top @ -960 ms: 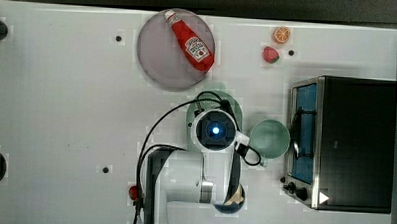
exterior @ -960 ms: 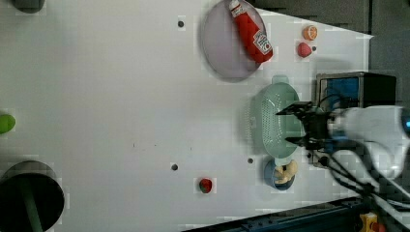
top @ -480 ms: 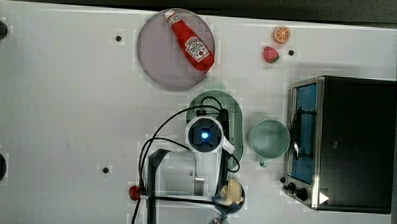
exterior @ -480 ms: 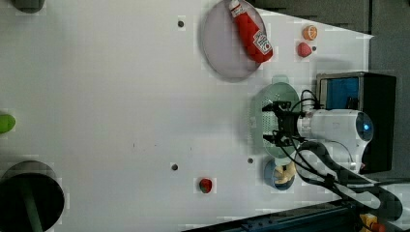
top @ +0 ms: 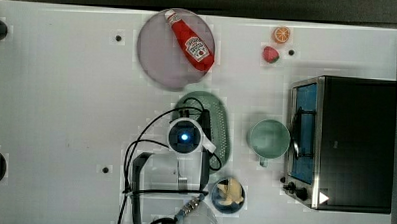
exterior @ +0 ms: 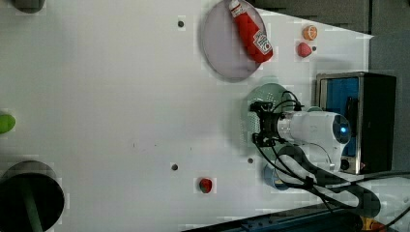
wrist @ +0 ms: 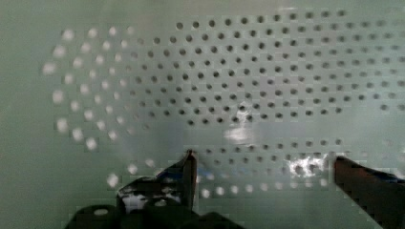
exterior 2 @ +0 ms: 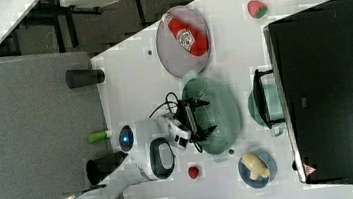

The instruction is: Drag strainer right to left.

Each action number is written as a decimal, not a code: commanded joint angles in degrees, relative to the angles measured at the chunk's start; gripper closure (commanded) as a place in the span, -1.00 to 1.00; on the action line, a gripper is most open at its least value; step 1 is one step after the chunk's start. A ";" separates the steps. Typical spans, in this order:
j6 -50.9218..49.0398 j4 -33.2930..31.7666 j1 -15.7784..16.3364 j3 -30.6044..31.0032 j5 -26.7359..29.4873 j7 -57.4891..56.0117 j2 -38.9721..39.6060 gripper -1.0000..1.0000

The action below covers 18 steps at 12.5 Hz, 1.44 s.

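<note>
The strainer (top: 219, 123) is a pale mint-green oval dotted with small holes, standing mid-table between the grey-lilac plate (top: 169, 56) and the green mug (top: 269, 138). My gripper (exterior: 257, 122) is open, and both fingers reach down into the strainer (exterior: 263, 92). From the right view the gripper (exterior 2: 202, 117) sits over the half of the strainer (exterior 2: 223, 109) nearer the arm. In the wrist view the perforated floor (wrist: 248, 86) is close up, and the gripper (wrist: 262, 167) holds nothing between its dark fingertips (wrist: 188, 171).
A ketchup bottle (top: 191, 41) lies on the plate. A toaster oven (top: 340, 142) stands on the top view's right, past the mug. A blue bowl with a knobby beige piece of food sits near the arm's base. A strawberry (top: 270, 54) and an orange slice (top: 281, 34) lie beyond.
The wrist has shifted toward the top view's left across the strainer. The fingers stay spread wide. The strainer has moved that way too.
</note>
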 commanded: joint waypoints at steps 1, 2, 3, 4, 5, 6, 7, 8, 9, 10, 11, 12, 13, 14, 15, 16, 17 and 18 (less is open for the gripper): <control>-1.22 0.35 2.29 -0.87 -0.67 3.39 -0.42 -1.00; -1.55 0.69 3.12 -0.87 -0.66 3.39 -0.42 -1.00; -2.15 1.07 3.91 -0.87 -0.64 3.55 -0.43 -1.00; -3.03 1.50 4.60 -0.87 -0.64 3.62 -0.48 -1.00; -3.67 2.02 5.23 -0.88 -0.62 3.66 -0.56 -1.00; -4.52 2.43 5.75 -0.88 -0.62 3.70 -0.66 -1.00; -5.61 2.88 6.25 -0.88 -0.61 3.67 -0.85 -1.00; -7.00 3.15 6.73 -0.88 -0.58 3.79 -1.14 -1.00; -8.01 3.38 7.22 -0.87 -0.58 4.13 -1.38 -1.00; -8.65 3.50 7.77 -0.87 -0.58 4.97 -1.56 -1.00; -9.10 3.54 8.46 -0.86 -0.58 6.24 -1.63 -1.00; -9.09 3.58 9.22 -0.85 -0.58 8.10 -1.67 -1.00; -9.16 3.89 10.14 -0.79 -0.57 10.16 -1.67 -1.00; -9.54 4.11 11.19 -0.76 -0.58 12.38 -1.66 -1.00; -9.90 4.49 12.28 -0.73 -0.57 14.16 -1.66 -1.00; -10.62 4.94 13.32 -0.69 -0.54 16.54 -1.65 -1.00; -11.48 5.43 14.26 -0.56 -0.55 18.87 -1.64 -1.00; -12.35 6.03 15.06 -0.27 -0.54 20.73 -1.61 -1.00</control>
